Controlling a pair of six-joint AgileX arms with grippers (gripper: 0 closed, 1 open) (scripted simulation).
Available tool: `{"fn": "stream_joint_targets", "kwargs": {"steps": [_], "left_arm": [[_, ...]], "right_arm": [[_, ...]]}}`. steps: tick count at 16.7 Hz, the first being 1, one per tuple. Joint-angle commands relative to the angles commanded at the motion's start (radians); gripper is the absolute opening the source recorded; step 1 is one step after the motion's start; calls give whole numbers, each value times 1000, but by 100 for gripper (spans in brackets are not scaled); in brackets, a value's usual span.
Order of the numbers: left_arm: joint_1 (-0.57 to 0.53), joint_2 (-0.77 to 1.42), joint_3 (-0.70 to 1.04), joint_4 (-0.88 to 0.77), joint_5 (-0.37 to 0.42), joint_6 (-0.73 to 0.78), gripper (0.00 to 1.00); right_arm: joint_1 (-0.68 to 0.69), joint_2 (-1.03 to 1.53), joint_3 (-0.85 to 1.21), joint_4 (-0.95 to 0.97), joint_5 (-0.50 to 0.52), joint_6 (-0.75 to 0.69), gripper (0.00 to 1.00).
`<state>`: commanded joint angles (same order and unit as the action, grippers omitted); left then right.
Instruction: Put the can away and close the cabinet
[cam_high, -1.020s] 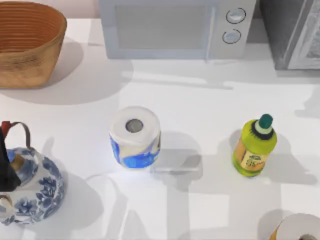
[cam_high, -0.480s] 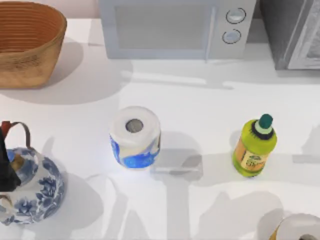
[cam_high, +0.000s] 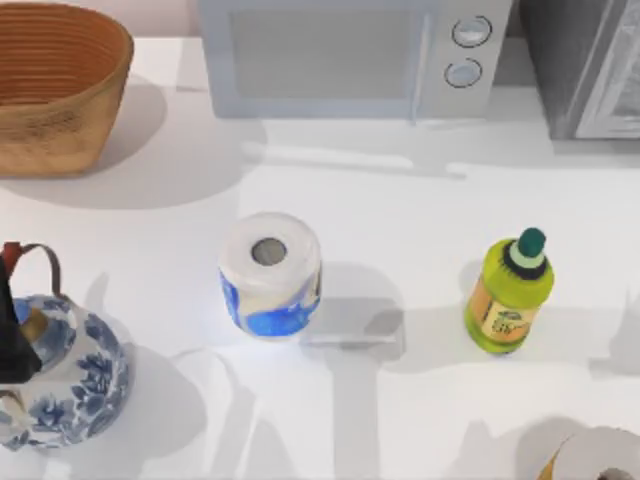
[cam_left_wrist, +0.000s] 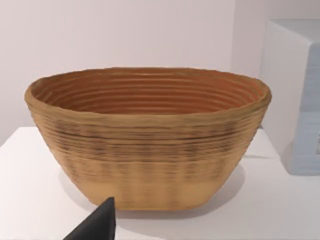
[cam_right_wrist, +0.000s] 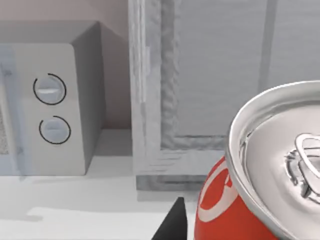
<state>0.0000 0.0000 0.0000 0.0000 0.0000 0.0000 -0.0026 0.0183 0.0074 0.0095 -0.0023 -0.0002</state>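
- The can (cam_right_wrist: 225, 210) looms red and silver-topped right against the right wrist camera, tilted, with the right gripper (cam_right_wrist: 171, 224) just beside it. Whether that gripper actually has hold of the can, I cannot tell.
- If the hold is slight or off-centre, I judge the can may tilt further or slide out on its way, then roll across the table (cam_high: 400, 200).
- The cabinet (cam_high: 585, 65) stands at the table's 1 o'clock corner, and the right wrist camera looks at its panelled front (cam_right_wrist: 220, 70). I cannot tell whether that door stands open. If it is shut or only ajar, a straight push forward would drive the can into the panel or its frame.
- The microwave (cam_high: 350, 55) sits at 12 o'clock, just beside the cabinet. A path that drifts toward 12 could clip its corner next to the knobs (cam_right_wrist: 50, 89).
- The green bottle (cam_high: 508, 295) stands upright at about 4 o'clock, tall and narrow. An arm sweeping low toward 1 o'clock could tip it.
- The paper roll (cam_high: 270, 272) at the centre and the teapot (cam_high: 60, 375) at 8 o'clock lie well apart from that route and look safe.
- Shutting the door before the can sits fully inside would likely jam it or knock the can over.
- The left gripper (cam_left_wrist: 97, 226) is parked facing the basket (cam_high: 55, 85) at 10 o'clock. Its state I cannot tell.
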Motion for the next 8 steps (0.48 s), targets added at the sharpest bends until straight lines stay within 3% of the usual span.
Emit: {"fn": "stream_joint_targets", "kwargs": {"steps": [8], "left_arm": [[0,0,0,0,0,0,100]], "right_arm": [[1,-5,5,-9,3,1,0]]}}
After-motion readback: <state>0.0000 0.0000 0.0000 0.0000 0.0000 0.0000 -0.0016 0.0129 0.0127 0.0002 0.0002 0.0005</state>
